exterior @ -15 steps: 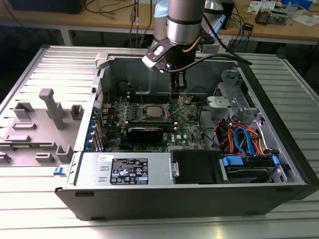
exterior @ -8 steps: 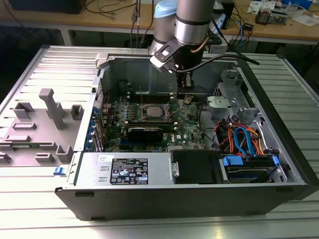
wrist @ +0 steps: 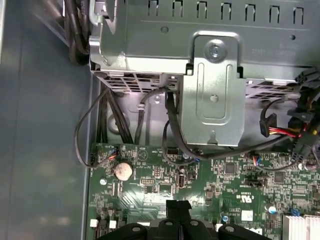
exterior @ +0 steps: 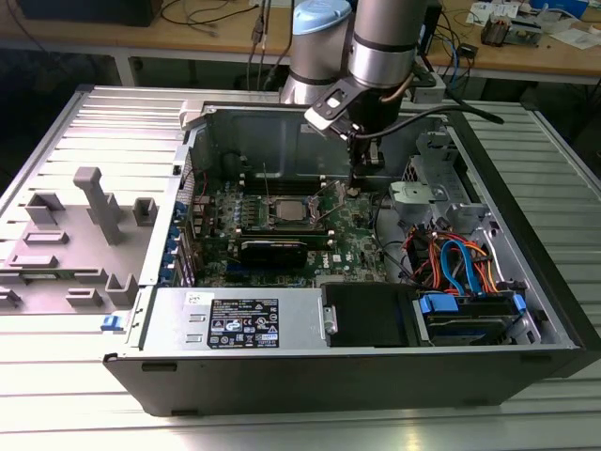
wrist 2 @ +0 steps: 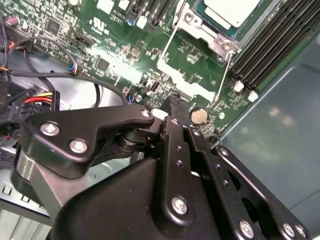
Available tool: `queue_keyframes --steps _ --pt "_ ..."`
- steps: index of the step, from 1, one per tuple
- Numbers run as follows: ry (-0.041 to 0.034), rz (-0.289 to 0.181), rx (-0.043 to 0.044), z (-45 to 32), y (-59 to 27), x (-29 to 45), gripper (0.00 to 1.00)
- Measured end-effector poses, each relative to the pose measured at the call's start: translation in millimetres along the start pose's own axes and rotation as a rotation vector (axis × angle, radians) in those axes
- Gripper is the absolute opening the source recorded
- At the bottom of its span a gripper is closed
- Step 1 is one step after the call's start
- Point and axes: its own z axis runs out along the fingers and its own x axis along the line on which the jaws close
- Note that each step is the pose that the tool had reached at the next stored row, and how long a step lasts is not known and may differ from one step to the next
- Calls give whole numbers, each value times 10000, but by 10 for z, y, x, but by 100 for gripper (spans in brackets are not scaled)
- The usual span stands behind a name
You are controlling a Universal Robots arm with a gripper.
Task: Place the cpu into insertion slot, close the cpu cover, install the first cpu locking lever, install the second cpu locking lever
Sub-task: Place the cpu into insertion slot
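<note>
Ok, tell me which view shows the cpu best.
The exterior view: the cpu is whole in frame, though small. The second wrist view brings the cpu closer but cuts it at the edge.

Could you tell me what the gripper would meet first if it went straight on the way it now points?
Most likely the gripper would meet the green motherboard first, at a patch of small parts near the round battery, judging by the first wrist view. The depth is unclear.

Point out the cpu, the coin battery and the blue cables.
cpu (wrist 2: 231, 9): second wrist view, its silvery top.
coin battery (wrist: 122, 171): first wrist view, centre of its round face.
blue cables (exterior: 460, 263): exterior view, middle of the curved run.
</note>
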Motion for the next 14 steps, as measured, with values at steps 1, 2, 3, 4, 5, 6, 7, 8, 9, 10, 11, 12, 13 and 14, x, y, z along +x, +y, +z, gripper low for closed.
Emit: queue_keyframes --steps 1,2,3,4,5,6,7,8,9,10,11,12,13,14 --pt "0 -4 0 12 5 9 11" --pt "-1 -7 0 25 11 20 11" --pt "-1 -11 0 38 16 26 11" --pt "-6 -14 1 51 22 30 11" --pt "-11 -18 0 63 30 32 11" --pt "-11 -18 0 71 36 32 11" --pt "-13 -18 0 76 42 32 11" --pt "-15 -17 1 77 42 32 11" --pt "-12 -19 0 79 43 32 11" --pt "-12 -18 0 79 43 32 11" --pt "-12 -18 0 79 43 32 11" --pt "-11 -18 0 79 43 32 11" --pt "-11 -18 0 79 43 32 11" --pt "-11 -19 0 79 44 32 11"
